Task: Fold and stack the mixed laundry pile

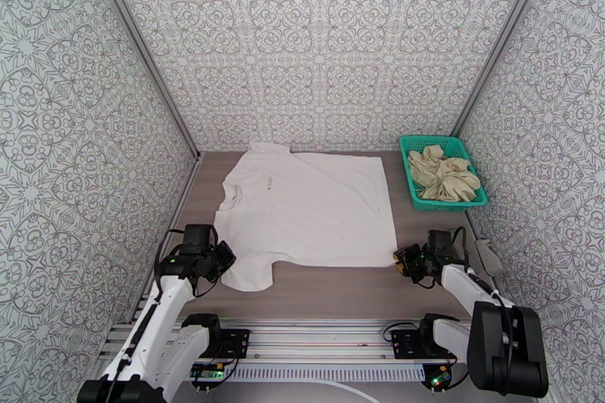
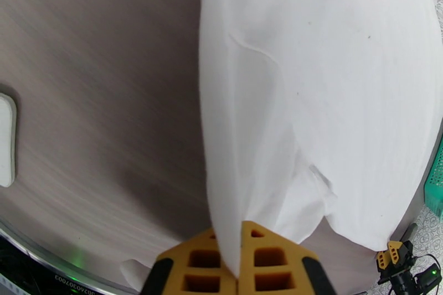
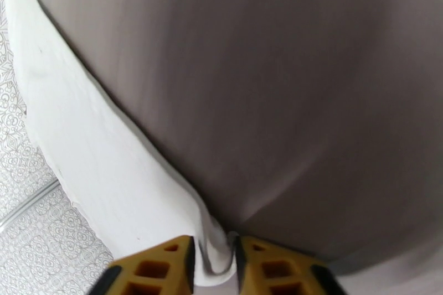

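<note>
The white T-shirt point(image 1: 318, 208) lies spread flat on the brown table, collar to the left, with a small chest mark. My left gripper point(image 1: 225, 257) is at its near-left sleeve. In the left wrist view the left gripper point(image 2: 239, 260) is shut on a fold of the T-shirt point(image 2: 332, 97). My right gripper point(image 1: 399, 261) is at the shirt's near-right hem corner. The right wrist view has the right gripper point(image 3: 215, 265) closed on that corner of the T-shirt point(image 3: 83, 141). The beige garment point(image 1: 444, 174) lies crumpled in the teal basket point(image 1: 412, 144).
The teal basket stands at the back right against the patterned wall. Patterned walls close in the left, back and right. Bare table point(image 1: 340, 291) runs between the shirt and the arms' mounting rail point(image 1: 318, 355). A small grey piece point(image 1: 488, 257) sits by the right wall.
</note>
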`<action>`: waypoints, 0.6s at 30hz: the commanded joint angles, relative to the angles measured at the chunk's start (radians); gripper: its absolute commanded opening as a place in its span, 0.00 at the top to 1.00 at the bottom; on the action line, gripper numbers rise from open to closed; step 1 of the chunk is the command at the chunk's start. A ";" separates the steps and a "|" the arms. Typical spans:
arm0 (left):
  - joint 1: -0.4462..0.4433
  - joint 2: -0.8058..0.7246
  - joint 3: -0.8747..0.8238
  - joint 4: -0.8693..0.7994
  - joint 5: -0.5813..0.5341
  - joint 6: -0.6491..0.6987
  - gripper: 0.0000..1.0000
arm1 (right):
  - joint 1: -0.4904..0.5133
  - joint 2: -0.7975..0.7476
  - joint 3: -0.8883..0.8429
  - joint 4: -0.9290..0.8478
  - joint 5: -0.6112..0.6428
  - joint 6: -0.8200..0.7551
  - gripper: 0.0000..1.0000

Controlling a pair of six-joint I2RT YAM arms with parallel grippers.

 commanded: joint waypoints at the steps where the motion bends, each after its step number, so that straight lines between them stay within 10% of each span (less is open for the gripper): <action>1: 0.010 -0.009 0.047 -0.051 0.003 0.006 1.00 | -0.003 0.025 -0.001 -0.006 0.049 -0.022 0.83; 7: 0.009 -0.023 0.069 -0.070 0.001 -0.002 1.00 | -0.002 -0.068 0.038 -0.141 0.090 -0.104 0.84; 13: 0.008 -0.027 0.070 -0.083 0.004 0.005 1.00 | -0.002 -0.122 0.094 -0.313 0.074 -0.222 0.52; 18: 0.008 -0.035 0.043 -0.075 0.003 0.002 1.00 | -0.002 -0.188 0.093 -0.387 0.050 -0.243 0.48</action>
